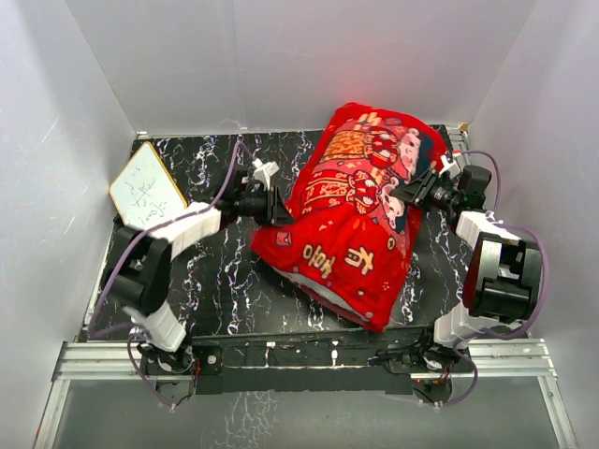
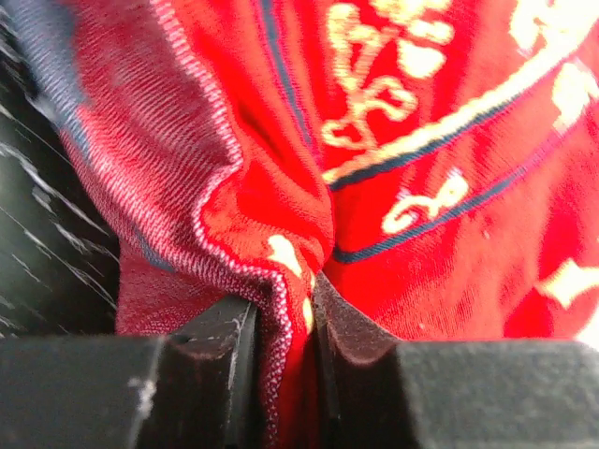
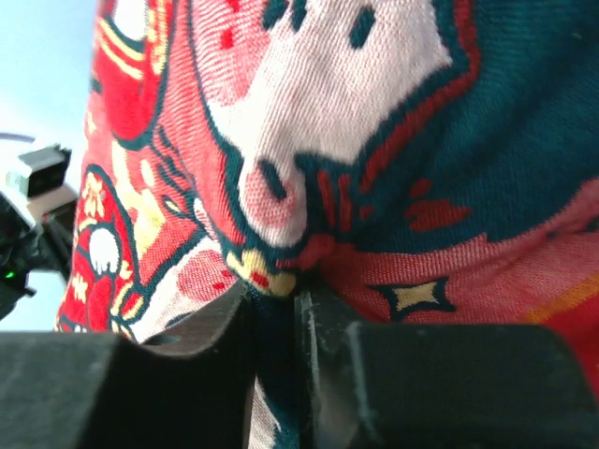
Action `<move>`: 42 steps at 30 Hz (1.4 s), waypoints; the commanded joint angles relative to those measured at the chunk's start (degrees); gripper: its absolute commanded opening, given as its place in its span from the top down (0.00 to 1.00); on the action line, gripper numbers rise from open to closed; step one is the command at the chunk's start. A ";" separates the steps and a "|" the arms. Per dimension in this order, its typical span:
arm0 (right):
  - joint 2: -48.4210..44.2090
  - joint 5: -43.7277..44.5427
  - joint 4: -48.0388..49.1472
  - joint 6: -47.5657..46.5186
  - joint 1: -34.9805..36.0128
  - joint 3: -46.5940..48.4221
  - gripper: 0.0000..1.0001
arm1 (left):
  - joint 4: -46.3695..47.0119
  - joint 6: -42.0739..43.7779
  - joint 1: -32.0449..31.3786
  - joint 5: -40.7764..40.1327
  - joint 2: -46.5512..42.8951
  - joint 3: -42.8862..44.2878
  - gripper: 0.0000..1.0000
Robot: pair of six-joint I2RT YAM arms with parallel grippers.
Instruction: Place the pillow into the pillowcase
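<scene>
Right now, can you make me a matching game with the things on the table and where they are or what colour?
1 pillowcase
2 pillow
3 whiteboard
4 left hand

A peeking from the opening
B far-left table corner
C red with cartoons
D pinching red cloth

Pairs: 1-C, 2-A, 3-B, 4-D

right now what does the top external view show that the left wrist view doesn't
Only top external: the whole stuffed pillowcase, a white sliver of the pillow at its near opening, the right gripper at its right edge, and the white board. Only left wrist: a fold of red cloth pinched tight between the fingers, duller reverse weave beside it. Both: the left gripper shut on the pillowcase, above the black marbled table.
</scene>
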 commanded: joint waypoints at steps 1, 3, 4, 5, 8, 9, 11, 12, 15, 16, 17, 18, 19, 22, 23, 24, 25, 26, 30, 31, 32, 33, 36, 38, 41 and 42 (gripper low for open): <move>-3.60 -6.80 -0.88 -7.08 5.69 8.99 0.87 | -0.47 -2.64 -4.74 3.50 -19.46 -10.90 0.86; -3.35 -4.48 -6.65 -11.97 9.69 14.91 0.89 | 0.45 -4.94 -6.11 1.68 -26.43 -15.11 0.86; -2.81 -3.14 -9.07 -14.10 12.20 18.00 0.89 | 0.63 -6.10 -6.99 0.62 -29.04 -16.57 0.86; -1.75 -1.46 -11.07 -16.18 14.45 20.95 0.90 | 1.19 -7.11 -7.83 -0.24 -30.81 -17.87 0.85; 3.88 5.55 -17.04 -23.86 22.90 30.37 0.90 | 4.84 -10.73 -11.52 -4.31 -31.87 -20.88 0.81; 6.10 7.56 -19.66 -26.18 24.90 33.64 0.89 | 5.54 -11.25 -12.49 -5.30 -30.56 -20.84 0.79; 10.73 10.40 -23.90 -30.11 26.77 39.63 0.86 | 5.71 -12.31 -14.20 -7.18 -26.95 -19.73 0.70; 12.32 11.11 -25.91 -31.94 26.93 42.07 0.84 | 5.73 -12.41 -15.21 -7.50 -25.22 -18.98 0.66; 11.17 16.36 -32.37 -42.96 26.31 45.41 0.62 | 2.01 -10.98 -17.26 -11.28 -24.33 -16.68 0.49; 8.98 18.46 -34.03 -47.76 26.10 44.79 0.52 | -0.87 -10.10 -17.38 -13.88 -25.83 -16.43 0.42; 6.22 20.34 -35.24 -51.80 25.67 43.74 0.40 | -3.31 -9.09 -17.40 -17.02 -28.26 -16.33 0.37; 3.27 21.29 -36.10 -55.24 25.12 42.59 0.28 | -6.18 -7.99 -17.39 -20.81 -30.92 -16.27 0.30; 0.16 21.84 -36.44 -57.84 24.19 41.08 0.18 | -8.40 -6.96 -17.40 -23.90 -34.39 -16.52 0.22; -9.49 21.59 -34.97 -61.21 20.84 36.84 0.01 | -11.70 -5.09 -17.18 -32.24 -44.68 -17.64 0.03; -12.24 21.17 -33.97 -60.98 19.72 36.04 0.01 | -12.94 -4.46 -16.90 -34.40 -47.20 -16.44 0.03; -14.59 21.30 -32.93 -58.98 18.67 35.91 0.01 | -14.45 -3.51 -16.49 -35.85 -49.04 -14.48 0.03; -16.15 21.44 -32.85 -56.79 17.69 37.06 0.01 | -16.21 -2.36 -15.76 -36.42 -49.84 -11.80 0.03; -17.00 20.83 -34.26 -54.59 16.84 39.46 0.01 | -18.45 -1.03 -15.07 -36.25 -49.78 -8.04 0.03; -17.69 18.91 -39.34 -42.88 15.79 50.57 0.01 | -26.61 2.52 -13.63 -34.64 -45.95 8.93 0.03; -19.30 18.79 -37.85 -38.98 15.79 51.27 0.01 | -27.60 2.69 -13.62 -34.19 -45.17 12.58 0.03; -20.58 18.74 -36.62 -36.30 15.79 51.49 0.01 | -28.28 2.71 -13.62 -33.52 -44.71 15.58 0.03; -20.72 18.89 -37.30 -34.39 15.79 52.81 0.01 | -28.84 2.71 -13.62 -33.07 -44.31 18.09 0.03; -19.93 20.42 -40.90 -30.21 15.79 59.50 0.01 | -30.91 2.51 -13.62 -31.87 -43.60 23.71 0.03; -19.97 22.48 -42.25 -28.32 15.79 61.70 0.01 | -32.07 2.09 -13.62 -31.26 -43.76 25.67 0.03; -20.32 25.97 -43.88 -25.91 15.79 63.53 0.01 | -33.13 1.88 -13.62 -31.28 -44.98 26.77 0.03; -20.40 27.02 -44.60 -25.50 15.79 64.24 0.01 | -33.66 1.98 -13.62 -31.76 -45.54 27.03 0.03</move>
